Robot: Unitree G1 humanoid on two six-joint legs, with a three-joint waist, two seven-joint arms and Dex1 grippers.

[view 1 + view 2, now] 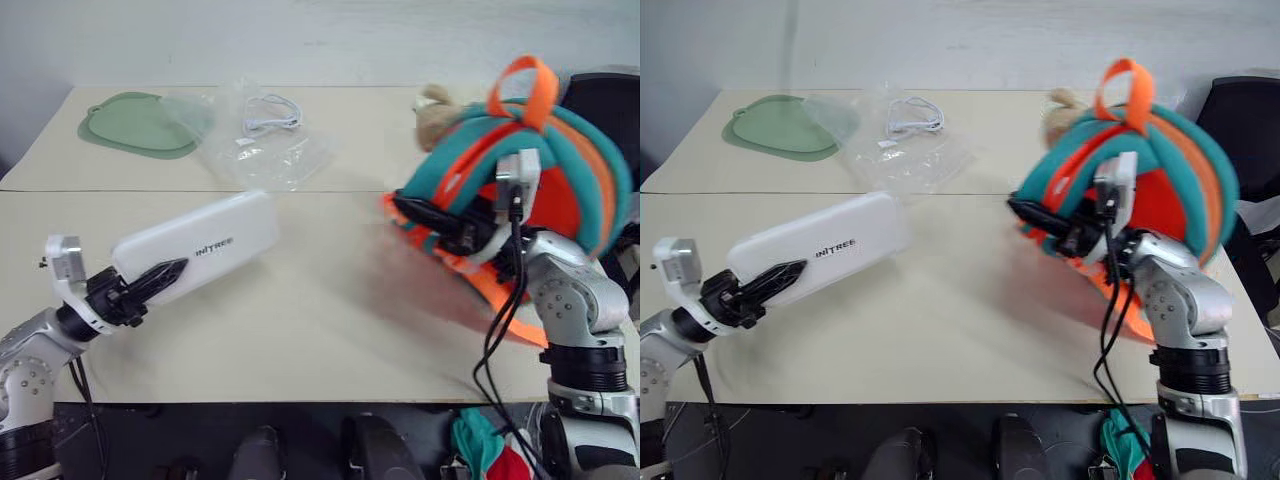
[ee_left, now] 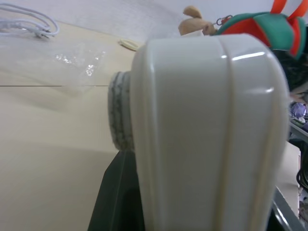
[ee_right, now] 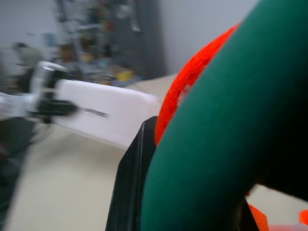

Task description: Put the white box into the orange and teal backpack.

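I had the white box (image 1: pixel 200 243) clamped by one short end in the left gripper (image 1: pixel 160 277), the black fingers closed on either flat face so the case stuck out level above the table (image 1: pixel 300 330), its free end aimed across at the backpack (image 1: pixel 540 170). Holding it by the end left the whole length free to go in first, which was the point of that grip. In the left wrist view the box ran straight away from the camera toward the orange and teal shape beyond it.

On the other side the right gripper (image 1: pixel 425 218) had its fingers shut on the teal trim at the bag's edge, with orange webbing bunched beside them. The backpack sat lifted and tipped, its handle loop up and its near side turned toward the box, I judged so that the mouth would face the incoming end. I could not tell how wide the zip gaped. The plush charm (image 1: pixel 435 108) poked out behind it.

The two were well apart, so the insertion had not begun. The green mat (image 1: pixel 135 125) and the clear bag with its cable (image 1: pixel 262 135) lay at the far edge, out of the path
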